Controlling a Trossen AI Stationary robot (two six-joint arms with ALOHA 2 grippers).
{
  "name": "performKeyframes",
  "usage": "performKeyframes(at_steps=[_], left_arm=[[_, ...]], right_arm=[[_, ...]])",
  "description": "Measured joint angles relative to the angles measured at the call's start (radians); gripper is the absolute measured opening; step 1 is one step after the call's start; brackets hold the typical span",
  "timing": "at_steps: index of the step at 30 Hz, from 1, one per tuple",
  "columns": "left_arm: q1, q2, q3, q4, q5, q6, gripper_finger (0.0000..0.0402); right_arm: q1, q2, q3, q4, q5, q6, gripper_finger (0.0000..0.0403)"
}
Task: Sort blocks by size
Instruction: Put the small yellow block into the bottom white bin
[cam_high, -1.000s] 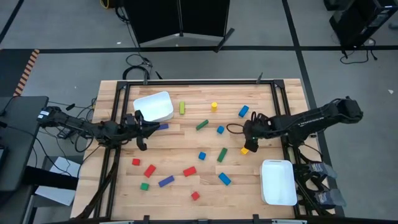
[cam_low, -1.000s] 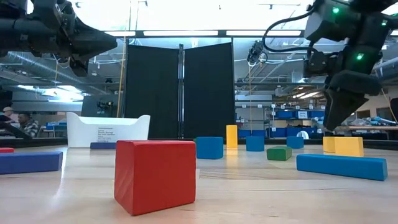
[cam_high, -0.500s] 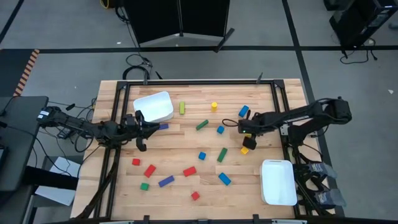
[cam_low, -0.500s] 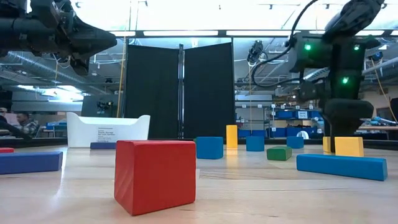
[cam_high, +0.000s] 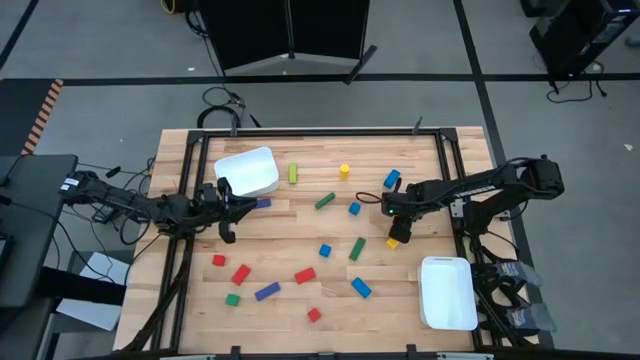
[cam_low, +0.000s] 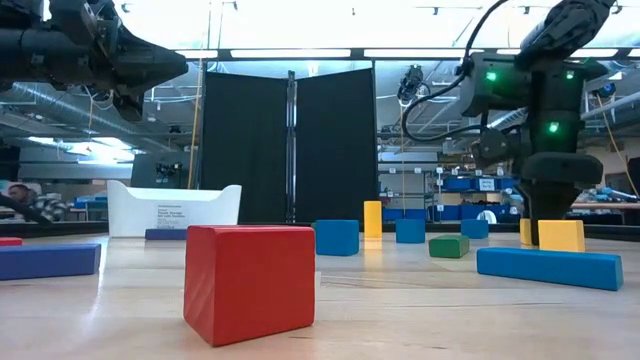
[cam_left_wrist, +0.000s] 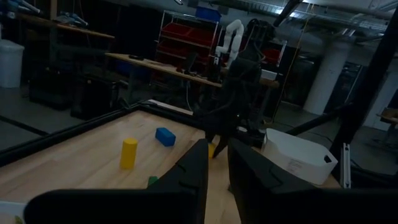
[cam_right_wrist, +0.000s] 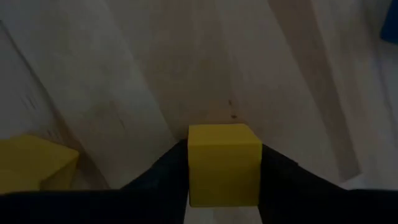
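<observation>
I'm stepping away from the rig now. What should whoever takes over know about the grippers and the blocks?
Right gripper: down at the table's right side, fingers either side of a yellow cube; a second yellow block lies just beside it.
Left gripper: waiting above the table beside the left tray, holding nothing.
Blocks: the rest lie scattered loose over the table.
Done: nothing visibly sorted; the right tray looks empty.
Left: lift the yellow cube, then sort everything else by size.
</observation>
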Motion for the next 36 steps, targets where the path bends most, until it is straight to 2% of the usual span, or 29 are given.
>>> performKeyframes(at_steps=[6, 10, 15, 19, 27, 33, 34, 36], left_arm=[[0.000, 0.000, 0.000, 0.000, 0.000, -0.021, 0.0070], [0.000, 0.013, 0.000, 0.008, 0.000, -0.054, 0.0070], [0.000, 0.065, 0.003, 0.027, -0.001, -0.080, 0.0074], [0.000, 0.126, 0.039, 0.027, 0.012, -0.073, 0.0089], [0.000, 0.284, 0.152, -0.039, 0.111, -0.046, 0.0133], [0.000, 0.448, 0.244, -0.100, 0.151, -0.044, 0.0145], [0.000, 0.482, 0.263, -0.108, 0.167, -0.039, 0.0145], [0.000, 0.560, 0.315, -0.136, 0.195, -0.026, 0.0145]], right_arm=[[0.017, -0.108, 0.013, -0.043, 0.062, 0.061, 0.0143], [0.099, -0.211, 0.089, -0.114, 0.067, 0.143, 0.0143], [0.316, -0.314, 0.209, -0.162, 0.064, 0.250, 0.0143], [0.542, -0.356, 0.246, -0.216, 0.064, 0.446, 0.0143], [0.989, -0.314, 0.246, -0.284, 0.039, 0.997, 0.0143], [1.138, -0.229, 0.246, -0.320, 0.009, 1.274, 0.0143], [1.150, -0.213, 0.246, -0.329, 0.008, 1.296, 0.0151], [1.167, -0.183, 0.246, -0.344, 0.007, 1.323, 0.0197]])
